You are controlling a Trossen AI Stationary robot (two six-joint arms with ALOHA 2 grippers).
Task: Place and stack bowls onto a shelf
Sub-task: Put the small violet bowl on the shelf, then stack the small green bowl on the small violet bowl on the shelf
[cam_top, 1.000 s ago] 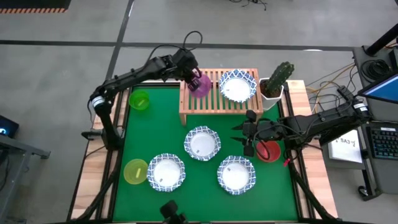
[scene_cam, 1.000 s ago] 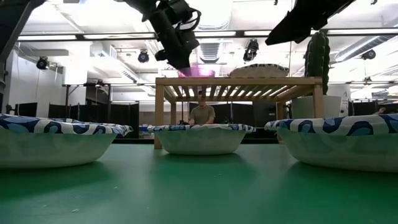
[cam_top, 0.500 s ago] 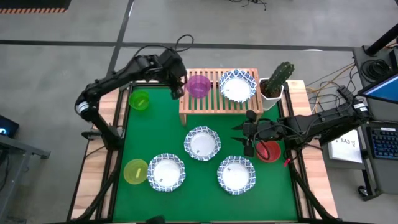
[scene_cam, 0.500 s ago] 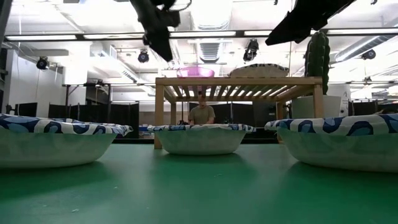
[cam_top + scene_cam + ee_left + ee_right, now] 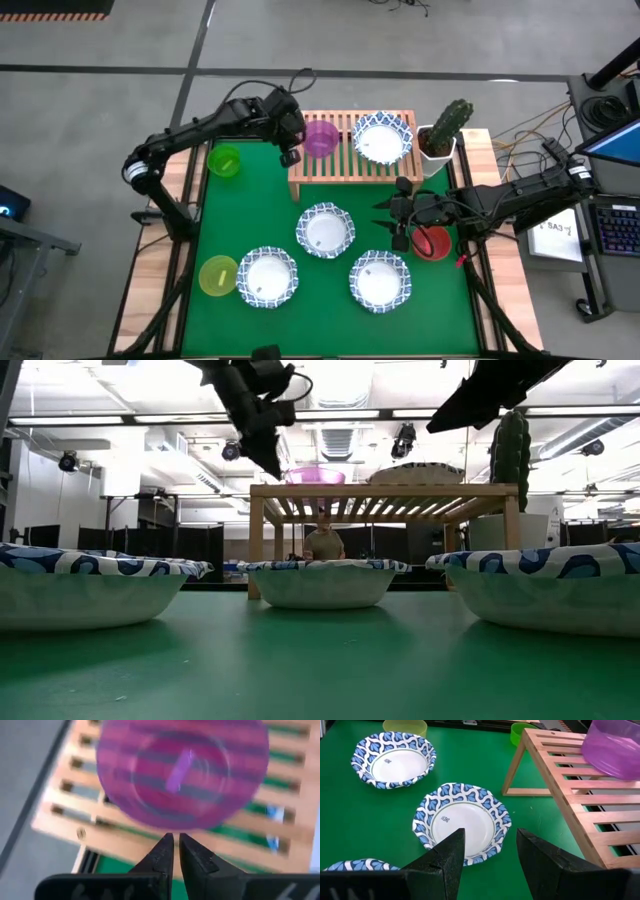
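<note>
The purple bowl (image 5: 321,138) (image 5: 182,772) stands by its base on the left end of the slatted wooden shelf (image 5: 345,172) (image 5: 580,795). A white blue-rimmed bowl (image 5: 382,138) stands on the shelf's right end. My left gripper (image 5: 290,150) (image 5: 173,840) is shut and touches nothing; it hovers off the shelf's left end, just short of the purple bowl. My right gripper (image 5: 398,215) (image 5: 485,845) is open above the mat, right of the middle white bowl (image 5: 325,229) (image 5: 462,822). The red bowl (image 5: 437,245) lies beside the right wrist.
Two more white bowls (image 5: 266,276) (image 5: 380,281) sit on the green mat near its front edge. The yellow bowl (image 5: 218,275) and the green bowl (image 5: 224,161) stand at the mat's left edge. A potted cactus (image 5: 445,130) stands right of the shelf.
My left gripper has drawn back from the purple bowl toward the near edge and slightly toward the table's left. The purple bowl, tilted at the gripper a second ago, now sits level on the shelf. My right arm has kept still.
</note>
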